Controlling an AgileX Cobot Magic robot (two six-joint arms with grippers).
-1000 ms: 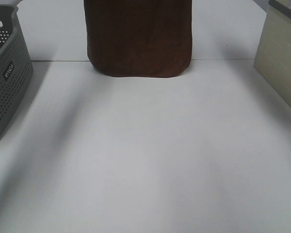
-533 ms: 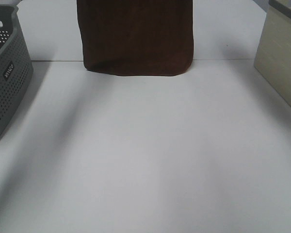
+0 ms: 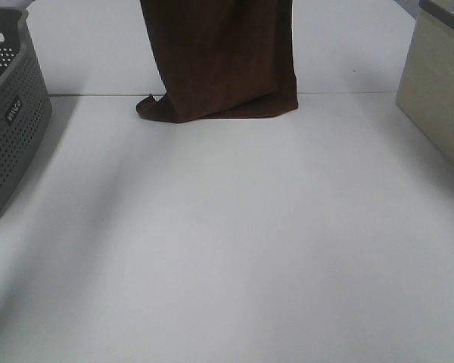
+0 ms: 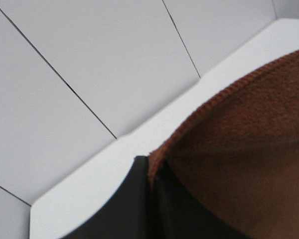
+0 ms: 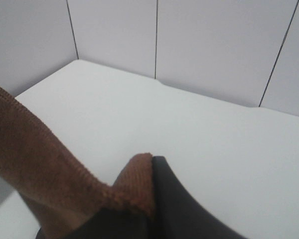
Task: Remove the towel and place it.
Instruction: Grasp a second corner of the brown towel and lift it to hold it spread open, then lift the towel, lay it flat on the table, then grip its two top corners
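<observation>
High view, towel: the towel (image 3: pixel 223 60) hangs as a dark brown sheet at the far end of the table (image 3: pixel 227 249), and its top runs out of the picture. Its lower hem meets the table top, bunched into a small fold on the left side.
High view, surroundings: a grey basket (image 3: pixel 11 113) sits at the left edge and a beige box (image 3: pixel 439 91) at the right edge, each well apart from the towel.
High view, grippers: neither shows here; both are above the picture's upper edge.
Left wrist view, grip: the left gripper (image 4: pixel 152 172) is closed with the towel's ribbed edge pinched between its dark fingers. The cloth falls away to one side.
Right wrist view, grip: the right gripper (image 5: pixel 148 194) is clamped on a folded-over corner of the towel's edge. The view is close, so how deep the bite goes is hard to tell.
Key relation: the towel hangs below both grippers with its held edge strung across between them. Its long axis is roughly vertical.
Nearer arm: the basket lies to the robot's right, so the right arm is nearer if the towel is meant to go there.
Next move, as judged: both grippers should travel together, lifting the hem clear of the table before lowering.
</observation>
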